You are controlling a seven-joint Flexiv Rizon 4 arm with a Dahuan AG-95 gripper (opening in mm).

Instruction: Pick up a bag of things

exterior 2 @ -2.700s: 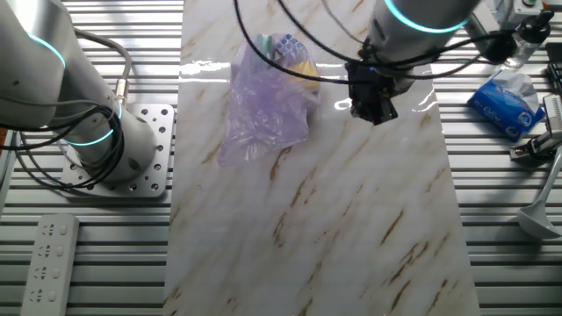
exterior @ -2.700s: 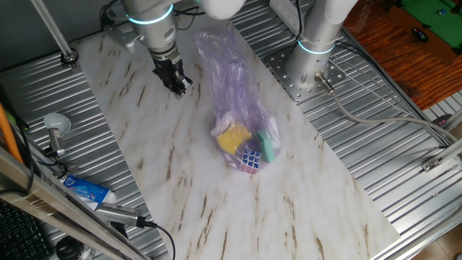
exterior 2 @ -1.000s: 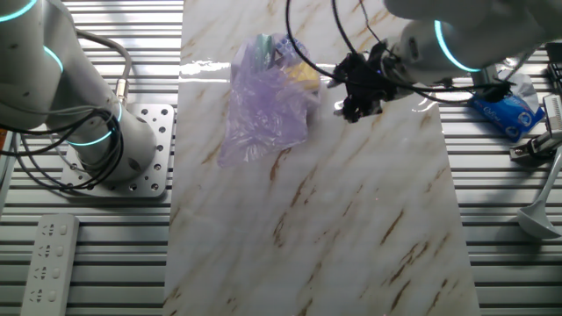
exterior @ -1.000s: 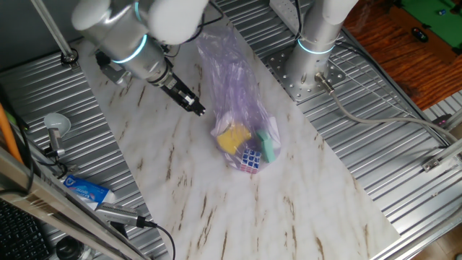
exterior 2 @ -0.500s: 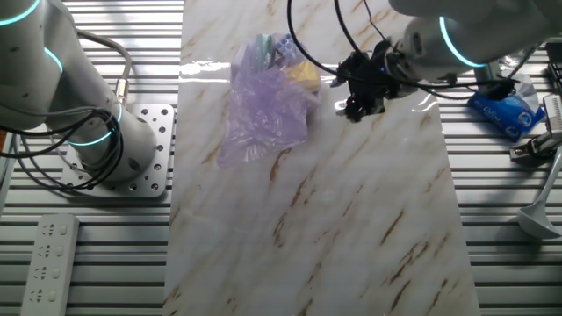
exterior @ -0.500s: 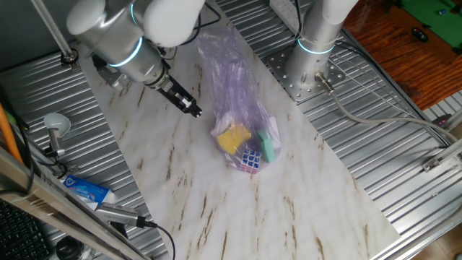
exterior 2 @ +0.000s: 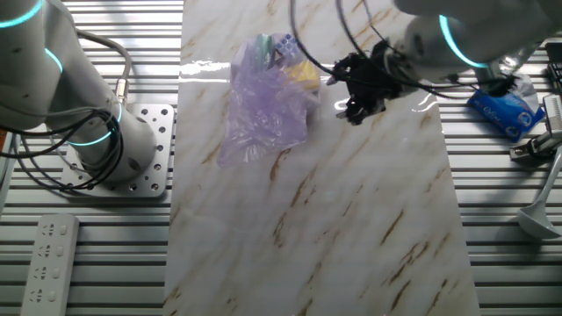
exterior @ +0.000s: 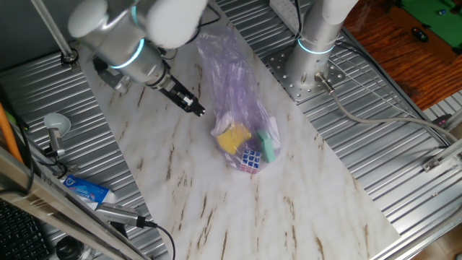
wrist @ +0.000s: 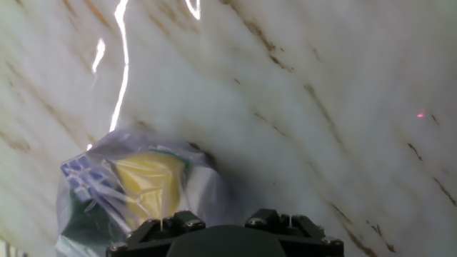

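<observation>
The bag of things (exterior: 238, 101) is a long crinkly pale-purple plastic bag lying on the marble board. A yellow block (exterior: 232, 137), a green piece (exterior: 267, 144) and a multicoloured puzzle cube (exterior: 250, 160) show through its near end. It also shows in the other fixed view (exterior 2: 263, 110) and in the hand view (wrist: 136, 185), at the lower left. My gripper (exterior: 196, 109) is tilted, low over the board, just left of the bag and apart from it. In the other fixed view my gripper (exterior 2: 349, 101) looks open and empty. The hand view also shows the hand's black body (wrist: 225, 239).
A blue-and-white tissue pack lies off the board's edge, also seen in the other fixed view (exterior 2: 505, 98). A second arm's base (exterior: 310, 65) stands beside the bag on ribbed metal. A ladle (exterior: 54, 126) and a white power strip lie on the metal.
My arm has swung from upright to tilted and carried the gripper down and toward the bag. Over the last half second it shifted only slightly. The bag has not moved.
</observation>
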